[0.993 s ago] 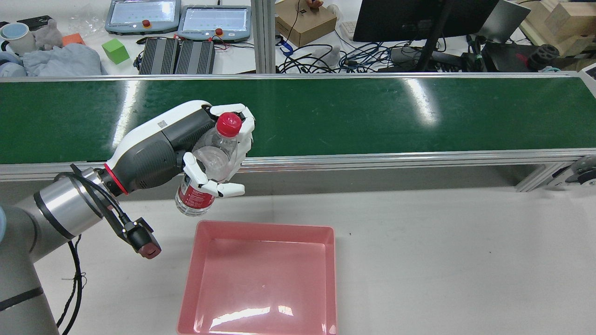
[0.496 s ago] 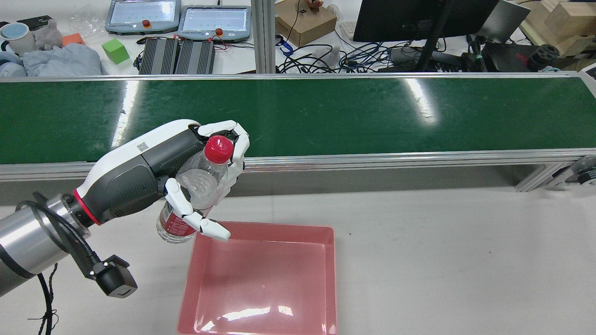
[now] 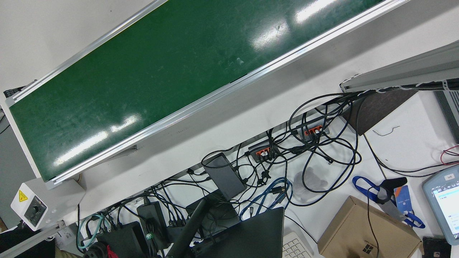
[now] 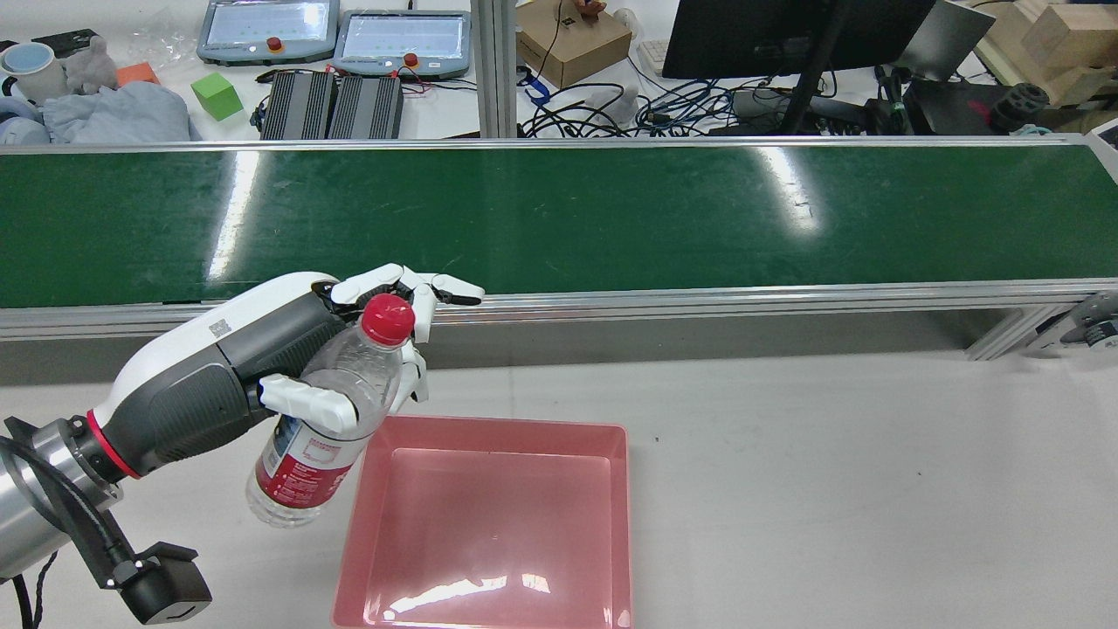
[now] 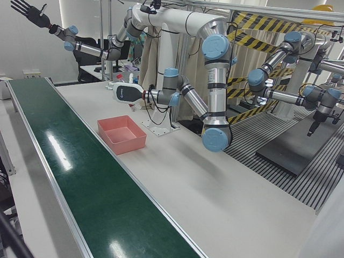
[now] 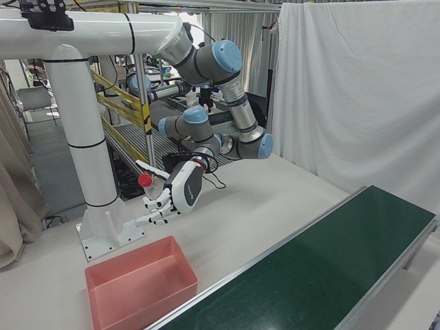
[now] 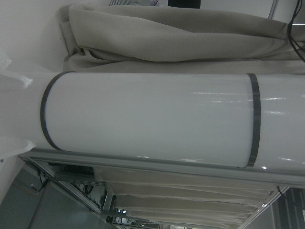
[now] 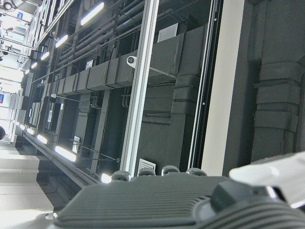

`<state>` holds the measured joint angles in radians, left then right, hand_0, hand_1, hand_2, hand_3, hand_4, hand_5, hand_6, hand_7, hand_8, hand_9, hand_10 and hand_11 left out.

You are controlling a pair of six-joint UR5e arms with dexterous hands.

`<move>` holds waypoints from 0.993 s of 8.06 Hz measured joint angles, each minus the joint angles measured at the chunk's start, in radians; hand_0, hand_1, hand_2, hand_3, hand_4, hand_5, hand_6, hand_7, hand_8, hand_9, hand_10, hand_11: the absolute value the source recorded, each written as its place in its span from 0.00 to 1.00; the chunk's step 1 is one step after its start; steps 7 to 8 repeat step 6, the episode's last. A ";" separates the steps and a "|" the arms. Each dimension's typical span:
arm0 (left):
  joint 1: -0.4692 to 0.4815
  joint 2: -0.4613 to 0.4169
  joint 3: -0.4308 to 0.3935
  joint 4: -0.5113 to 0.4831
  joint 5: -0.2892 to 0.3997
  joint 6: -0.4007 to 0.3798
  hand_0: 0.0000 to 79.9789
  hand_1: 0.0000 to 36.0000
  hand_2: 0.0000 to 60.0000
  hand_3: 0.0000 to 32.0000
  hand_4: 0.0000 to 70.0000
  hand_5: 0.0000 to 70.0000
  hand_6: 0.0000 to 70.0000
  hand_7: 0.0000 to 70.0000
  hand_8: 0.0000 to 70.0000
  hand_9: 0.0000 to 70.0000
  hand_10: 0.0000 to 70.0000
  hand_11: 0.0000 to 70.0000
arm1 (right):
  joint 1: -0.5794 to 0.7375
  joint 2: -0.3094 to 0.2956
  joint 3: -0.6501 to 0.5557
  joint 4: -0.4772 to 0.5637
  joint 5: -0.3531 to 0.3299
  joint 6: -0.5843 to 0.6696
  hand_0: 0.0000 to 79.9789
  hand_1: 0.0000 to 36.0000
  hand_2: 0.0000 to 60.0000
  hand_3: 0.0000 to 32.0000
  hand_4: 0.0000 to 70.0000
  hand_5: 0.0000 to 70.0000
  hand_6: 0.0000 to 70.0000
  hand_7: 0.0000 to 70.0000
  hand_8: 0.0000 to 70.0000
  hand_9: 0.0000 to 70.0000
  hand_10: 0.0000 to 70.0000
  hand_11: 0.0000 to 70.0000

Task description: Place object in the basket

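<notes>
Rear view: left hand (image 4: 288, 367) holds bottle (image 4: 327, 419); basket (image 4: 489, 524) edge cropped; right hand unseen.

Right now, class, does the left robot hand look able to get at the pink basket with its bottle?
Probably yes. The left robot hand, opening around the bottle, hangs just beside the pink basket's left rim. Nothing stands between them, and the basket is open on top.

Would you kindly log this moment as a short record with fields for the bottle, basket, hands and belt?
bottle: clear, red cap, red label; tilted, cap up
held by: left hand, fingers opening around its body
basket: pink, empty, on the table
bottle versus basket: off the basket's left rim in the rear view
conveyor belt: green, bare
right hand: raised high, fingers spread
</notes>
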<state>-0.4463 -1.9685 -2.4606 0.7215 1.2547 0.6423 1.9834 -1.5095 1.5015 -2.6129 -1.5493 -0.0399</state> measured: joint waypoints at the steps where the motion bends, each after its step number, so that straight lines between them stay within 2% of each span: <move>1: 0.031 0.006 -0.001 -0.019 -0.042 0.011 0.25 0.00 0.00 0.29 0.09 0.72 0.13 0.13 0.25 0.24 0.23 0.33 | 0.000 0.000 0.000 0.000 0.000 0.000 0.00 0.00 0.00 0.00 0.00 0.00 0.00 0.00 0.00 0.00 0.00 0.00; 2: 0.047 0.008 -0.001 -0.038 -0.068 0.025 0.38 0.00 0.00 0.34 0.09 0.69 0.12 0.10 0.22 0.20 0.20 0.28 | 0.000 0.000 0.001 0.000 0.000 0.000 0.00 0.00 0.00 0.00 0.00 0.00 0.00 0.00 0.00 0.00 0.00 0.00; 5: 0.060 0.008 -0.002 -0.064 -0.088 0.039 0.30 0.00 0.00 0.34 0.10 0.67 0.11 0.09 0.20 0.17 0.18 0.25 | 0.000 0.000 0.002 -0.001 0.000 0.000 0.00 0.00 0.00 0.00 0.00 0.00 0.00 0.00 0.00 0.00 0.00 0.00; 6: 0.061 0.008 -0.003 -0.066 -0.088 0.038 0.28 0.00 0.00 0.37 0.06 0.65 0.09 0.08 0.16 0.15 0.17 0.23 | 0.000 0.000 0.001 -0.001 0.000 0.000 0.00 0.00 0.00 0.00 0.00 0.00 0.00 0.00 0.00 0.00 0.00 0.00; 8: 0.061 0.008 -0.003 -0.066 -0.088 0.038 0.28 0.00 0.00 0.37 0.06 0.65 0.09 0.08 0.16 0.15 0.17 0.23 | 0.000 0.000 0.001 -0.001 0.000 0.000 0.00 0.00 0.00 0.00 0.00 0.00 0.00 0.00 0.00 0.00 0.00 0.00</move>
